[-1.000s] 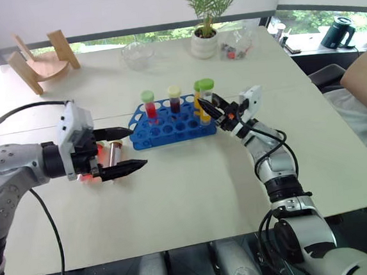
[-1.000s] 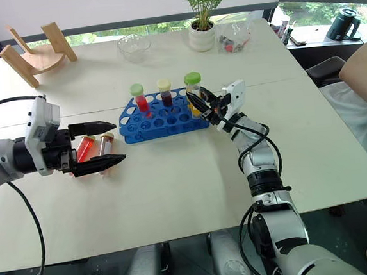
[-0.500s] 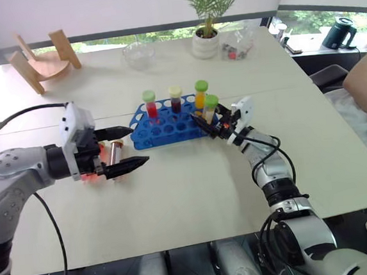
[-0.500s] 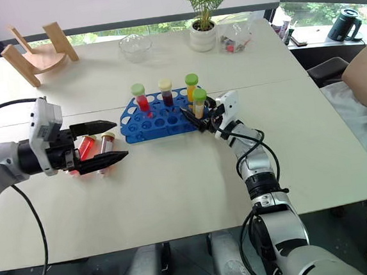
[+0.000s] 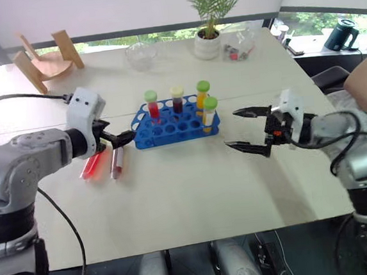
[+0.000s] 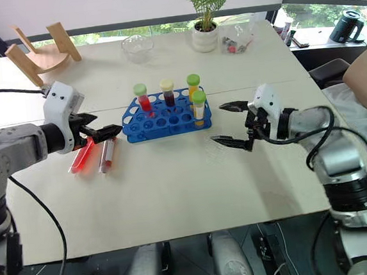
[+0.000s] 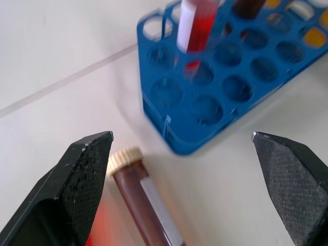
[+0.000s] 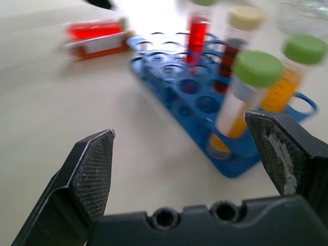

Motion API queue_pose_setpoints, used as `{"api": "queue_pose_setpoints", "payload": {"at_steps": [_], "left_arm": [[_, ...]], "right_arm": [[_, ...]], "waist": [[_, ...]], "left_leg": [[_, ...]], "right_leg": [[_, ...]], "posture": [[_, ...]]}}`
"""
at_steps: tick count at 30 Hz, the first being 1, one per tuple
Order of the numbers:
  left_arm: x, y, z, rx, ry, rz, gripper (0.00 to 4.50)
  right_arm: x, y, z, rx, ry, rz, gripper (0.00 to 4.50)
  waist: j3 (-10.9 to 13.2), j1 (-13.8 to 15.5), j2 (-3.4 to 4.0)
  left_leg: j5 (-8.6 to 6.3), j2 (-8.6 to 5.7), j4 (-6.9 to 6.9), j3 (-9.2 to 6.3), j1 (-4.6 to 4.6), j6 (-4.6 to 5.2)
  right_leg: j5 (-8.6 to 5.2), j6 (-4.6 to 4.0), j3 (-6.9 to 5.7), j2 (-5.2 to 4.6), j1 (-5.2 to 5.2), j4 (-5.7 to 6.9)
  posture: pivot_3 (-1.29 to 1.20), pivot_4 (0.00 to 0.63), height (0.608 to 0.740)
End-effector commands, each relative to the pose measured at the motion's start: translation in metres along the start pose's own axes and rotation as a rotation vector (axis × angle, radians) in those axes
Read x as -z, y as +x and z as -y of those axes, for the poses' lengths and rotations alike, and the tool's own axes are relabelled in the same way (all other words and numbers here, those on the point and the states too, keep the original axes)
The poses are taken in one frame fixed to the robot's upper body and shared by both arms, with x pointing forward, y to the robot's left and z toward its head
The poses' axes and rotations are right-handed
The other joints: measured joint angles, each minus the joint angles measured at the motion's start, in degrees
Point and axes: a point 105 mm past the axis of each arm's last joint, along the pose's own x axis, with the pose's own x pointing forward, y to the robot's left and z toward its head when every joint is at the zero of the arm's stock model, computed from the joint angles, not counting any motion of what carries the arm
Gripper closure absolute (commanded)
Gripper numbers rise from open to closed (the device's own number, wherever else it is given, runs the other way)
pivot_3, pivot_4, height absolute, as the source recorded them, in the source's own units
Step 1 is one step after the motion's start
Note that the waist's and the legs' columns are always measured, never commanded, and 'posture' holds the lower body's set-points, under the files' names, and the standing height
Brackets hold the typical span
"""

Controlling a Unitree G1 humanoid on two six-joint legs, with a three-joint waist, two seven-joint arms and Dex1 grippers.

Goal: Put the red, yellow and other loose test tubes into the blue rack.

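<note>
- Tubes lying loose on the bench (image 6: pixel 176 196): a bright red tube (image 6: pixel 82 156) and a dark red cream-capped tube (image 6: pixel 105 155), side by side at about 8 o'clock from the blue rack (image 6: pixel 164 118).
- Left hand (image 6: pixel 99 130) hangs open and empty just above their rack-side ends.
- Right hand (image 6: pixel 231 125) is open, empty, at 4 o'clock from the rack.
- Left wrist view shows the cream cap (image 7: pixel 124 155) beside one finger (image 7: pixel 72 195).
- Four tubes stand in the rack, the yellow tube (image 6: pixel 199 106) nearest the right hand.

1. Table (image 5: pixel 194 188): pale, matte top.
2. Blue rack (image 5: pixel 170 131): stood mid-table, holding four upright tubes.
3. Two loose tubes (image 5: pixel 116 161): lay flat beside the rack's left end.
4. Far edge: wooden stand (image 5: pixel 42 60), glass bowl (image 5: pixel 139 53), potted plant (image 5: pixel 206 40).
</note>
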Motion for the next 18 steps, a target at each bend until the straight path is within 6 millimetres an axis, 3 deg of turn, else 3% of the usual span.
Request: {"api": "queue_pose_setpoints", "payload": {"at_steps": [1, 5, 11, 18], "left_arm": [[0.002, -0.001, -0.013, -0.065, -0.045, -0.077, 0.0], [0.002, 0.001, -0.02, -0.118, -0.064, -0.109, 0.0], [0.008, 0.003, -0.027, -0.175, -0.114, -0.138, 0.0], [0.019, 0.013, -0.014, -0.136, -0.173, -0.172, 0.0]], "right_arm": [[-0.034, -0.003, -0.004, -0.152, -0.097, 0.032, 0.04], [-0.049, -0.001, -0.006, -0.24, -0.132, 0.043, 0.04], [-0.055, 0.001, -0.01, -0.263, -0.154, 0.051, 0.04], [-0.069, 0.0, -0.01, -0.252, -0.185, 0.118, 0.04]], "waist": [[0.01, -0.17, 0.0], [0.01, 0.06, -0.02], [0.02, 1.24, -0.05], [0.02, 1.48, -0.06]], "left_leg": [[0.0, 0.0, 0.0, 0.0, 0.0, 0.0], [0.0, 0.01, -0.03, -0.05, -0.02, -0.01], [0.01, -0.01, 0.02, 0.01, -0.08, -0.03], [0.03, -0.03, 0.05, 0.01, -0.08, -0.06]], "right_leg": [[0.0, 0.0, 0.0, 0.0, 0.0, 0.0], [0.0, -0.01, -0.04, -0.03, -0.02, -0.02], [0.0, -0.01, -0.04, -0.16, -0.04, -0.05], [0.01, 0.0, -0.04, -0.19, -0.03, -0.03]], "posture": [[0.0, 0.15, 0.74], [0.0, 0.15, 0.74], [0.0, 0.15, 0.74], [0.0, 0.15, 0.74]]}}
